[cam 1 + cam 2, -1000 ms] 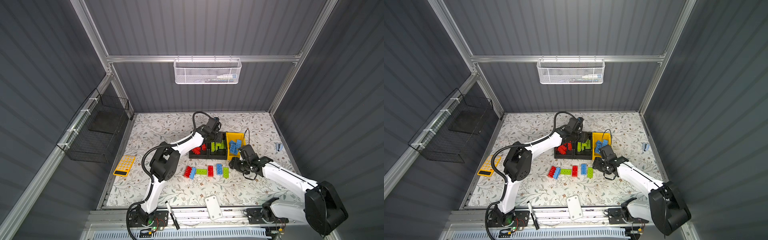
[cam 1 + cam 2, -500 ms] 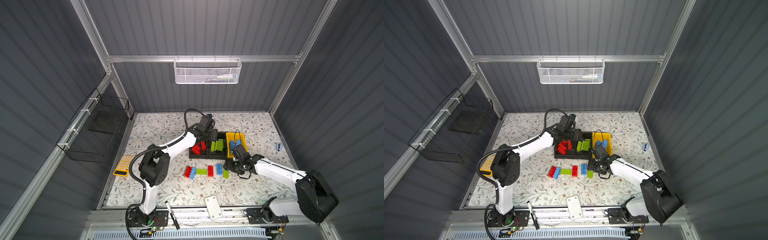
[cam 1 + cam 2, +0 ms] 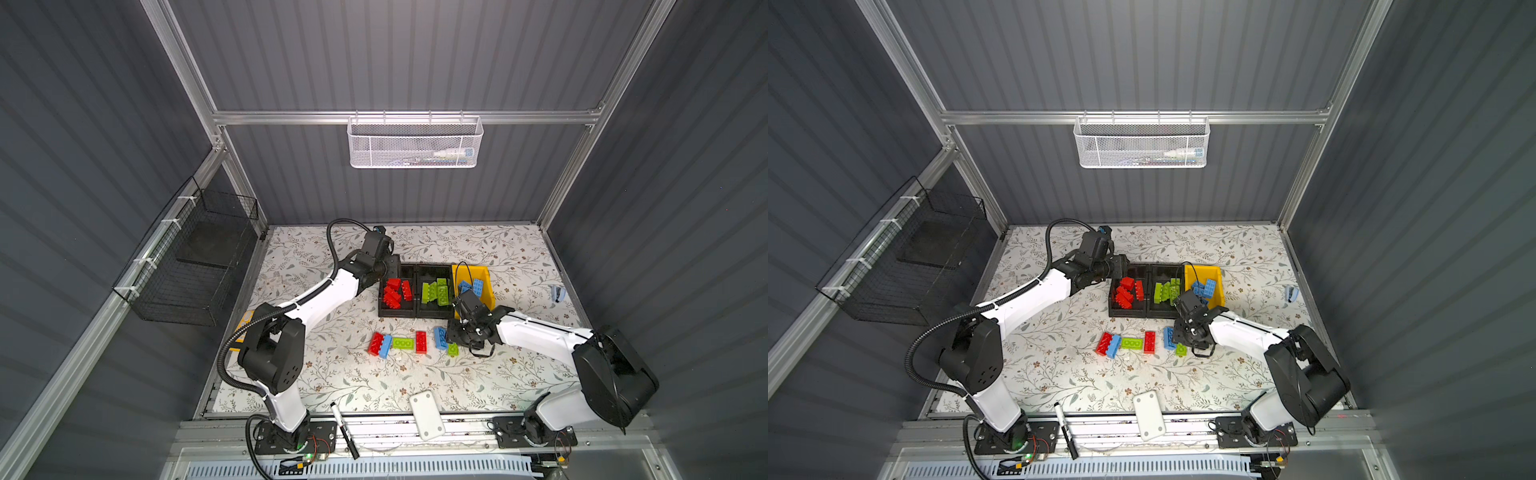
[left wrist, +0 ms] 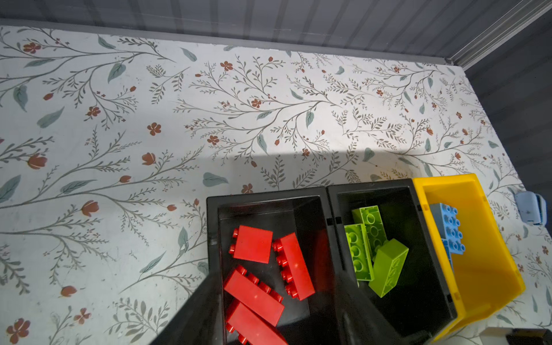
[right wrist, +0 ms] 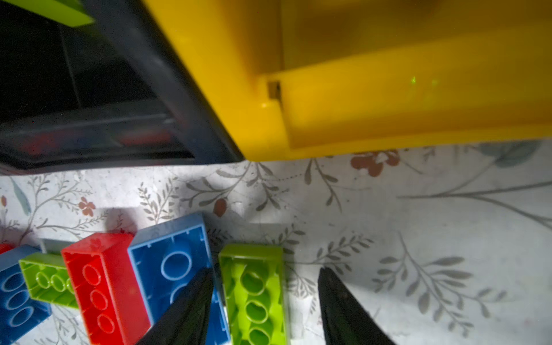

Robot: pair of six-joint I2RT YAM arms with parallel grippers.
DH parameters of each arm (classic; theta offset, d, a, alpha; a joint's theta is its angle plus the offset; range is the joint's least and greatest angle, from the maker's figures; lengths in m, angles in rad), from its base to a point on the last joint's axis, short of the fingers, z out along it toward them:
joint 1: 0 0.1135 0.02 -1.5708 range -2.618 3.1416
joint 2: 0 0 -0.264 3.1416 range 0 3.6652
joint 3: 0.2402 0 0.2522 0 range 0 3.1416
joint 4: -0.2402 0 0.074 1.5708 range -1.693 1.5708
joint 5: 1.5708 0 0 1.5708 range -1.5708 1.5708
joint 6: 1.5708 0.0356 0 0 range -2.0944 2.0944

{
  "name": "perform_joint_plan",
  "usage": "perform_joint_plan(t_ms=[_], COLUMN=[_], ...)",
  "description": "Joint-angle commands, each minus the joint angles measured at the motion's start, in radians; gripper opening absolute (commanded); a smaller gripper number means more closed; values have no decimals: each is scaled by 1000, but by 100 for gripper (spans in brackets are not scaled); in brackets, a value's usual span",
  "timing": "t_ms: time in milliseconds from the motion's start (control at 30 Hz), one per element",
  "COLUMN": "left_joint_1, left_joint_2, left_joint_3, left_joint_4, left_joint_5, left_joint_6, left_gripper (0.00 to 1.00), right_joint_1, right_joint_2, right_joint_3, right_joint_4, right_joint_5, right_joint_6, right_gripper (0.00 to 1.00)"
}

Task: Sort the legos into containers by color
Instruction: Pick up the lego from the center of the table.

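Note:
Three containers stand side by side. The left black bin holds red legos. The middle black bin holds lime green legos. The yellow bin holds blue legos. My left gripper hangs open over the red bin, holding nothing. A row of red, blue and green legos lies on the table in front. My right gripper is open, its jaws either side of the end green lego, which lies studs down.
A blue lego lies tight against the green one, with a red lego beyond it. A white card and a marker lie at the front edge. A small pale blue object lies at the right. Wire basket hangs on the left wall.
My left gripper shifted from over the green bin to over the red bin. My right gripper came down from the yellow bin to the end green lego, its jaws narrowing.

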Motion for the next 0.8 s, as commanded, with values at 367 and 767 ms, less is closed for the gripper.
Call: perform_joint_plan(t_ms=[367, 767], left_joint_1=[0, 15], left_joint_2=[-7, -21], left_joint_3=[-2, -43], left_joint_4=[5, -6], left_joint_5=[6, 1], left_joint_6=[-2, 2], left_gripper=[63, 63], right_joint_1=[26, 34], right_joint_2=[71, 42], right_joint_3=[33, 33], right_joint_4=[-58, -95], right_joint_5=[68, 117], right_joint_6=[5, 17], right_gripper=[54, 35])
